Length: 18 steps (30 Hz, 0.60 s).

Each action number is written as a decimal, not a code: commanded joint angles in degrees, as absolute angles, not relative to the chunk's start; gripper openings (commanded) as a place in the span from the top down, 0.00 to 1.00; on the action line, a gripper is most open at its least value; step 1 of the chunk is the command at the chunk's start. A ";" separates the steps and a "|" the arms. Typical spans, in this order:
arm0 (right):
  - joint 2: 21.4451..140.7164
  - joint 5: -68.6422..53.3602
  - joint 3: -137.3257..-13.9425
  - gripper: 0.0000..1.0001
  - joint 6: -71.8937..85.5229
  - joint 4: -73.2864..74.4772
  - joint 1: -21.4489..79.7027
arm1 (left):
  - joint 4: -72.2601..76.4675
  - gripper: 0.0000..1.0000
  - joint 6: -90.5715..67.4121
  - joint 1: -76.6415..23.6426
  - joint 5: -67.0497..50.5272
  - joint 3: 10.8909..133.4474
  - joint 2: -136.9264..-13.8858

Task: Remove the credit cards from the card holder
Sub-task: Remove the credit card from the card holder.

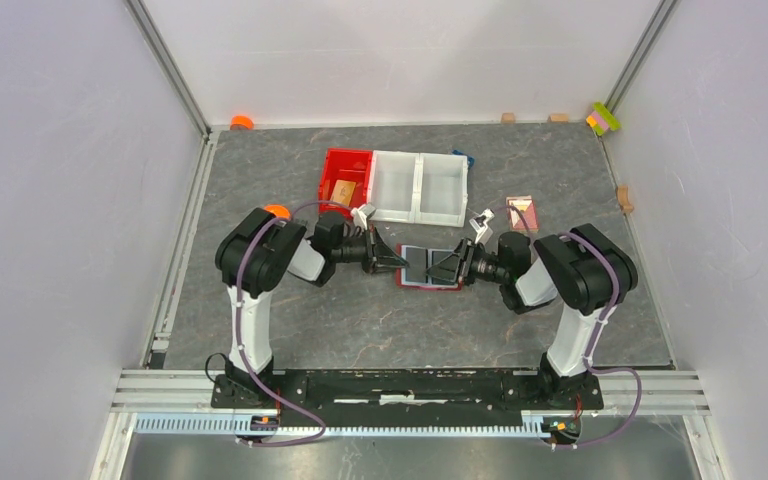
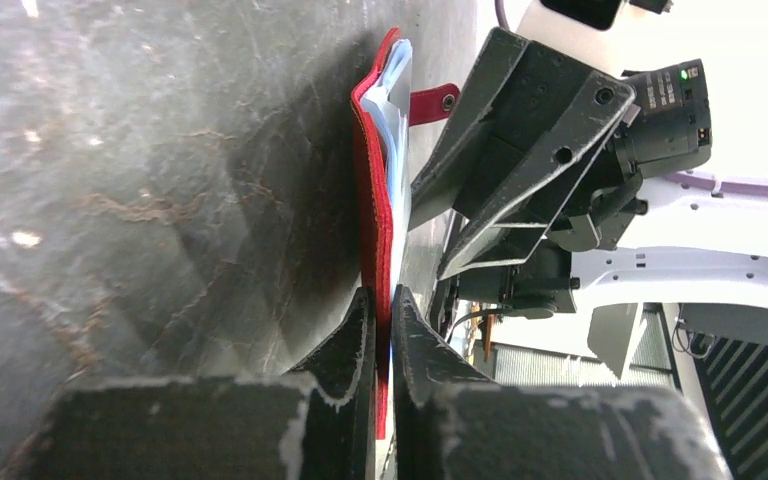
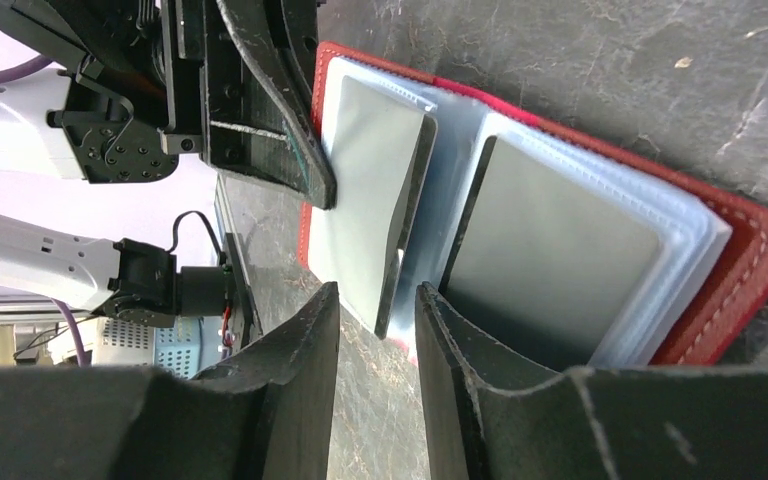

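The dark red card holder [image 1: 428, 268] is held open above the table between both grippers. My left gripper [image 2: 382, 300] is shut on its red edge [image 2: 372, 190]; the snap tab [image 2: 432, 103] sticks out at the far end. In the right wrist view a pale grey-blue card [image 3: 365, 190] is tilted partly out of the left clear sleeve. Its corner lies between the fingers of my open right gripper [image 3: 377, 297]. A dark card [image 3: 550, 250] sits in the right sleeve. A tan-orange card [image 1: 342, 190] lies in the red bin.
A red bin [image 1: 332, 165] and two white bins [image 1: 420, 187] stand just behind the card holder. A pink-and-white patterned card [image 1: 522, 212] lies at the right. Small blocks and an orange piece [image 1: 242, 122] line the back wall.
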<state>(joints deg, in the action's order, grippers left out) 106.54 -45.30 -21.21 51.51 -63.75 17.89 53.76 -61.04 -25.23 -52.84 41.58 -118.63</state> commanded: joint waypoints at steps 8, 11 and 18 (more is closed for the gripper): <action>109.51 -47.72 -21.01 0.74 57.10 -76.62 18.01 | 51.30 0.95 -58.53 -26.94 -54.36 43.09 -117.46; 109.47 -47.90 -20.82 0.84 57.93 -78.20 17.98 | 47.51 0.90 -55.99 -26.90 -53.45 43.40 -116.53; 109.47 -47.81 -20.48 0.85 58.36 -79.10 17.57 | 45.64 0.79 -54.93 -26.68 -52.91 43.54 -116.27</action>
<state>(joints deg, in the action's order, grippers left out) 109.62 -46.50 -20.47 57.23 -72.25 17.87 48.05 -58.37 -26.74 -53.06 42.59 -117.89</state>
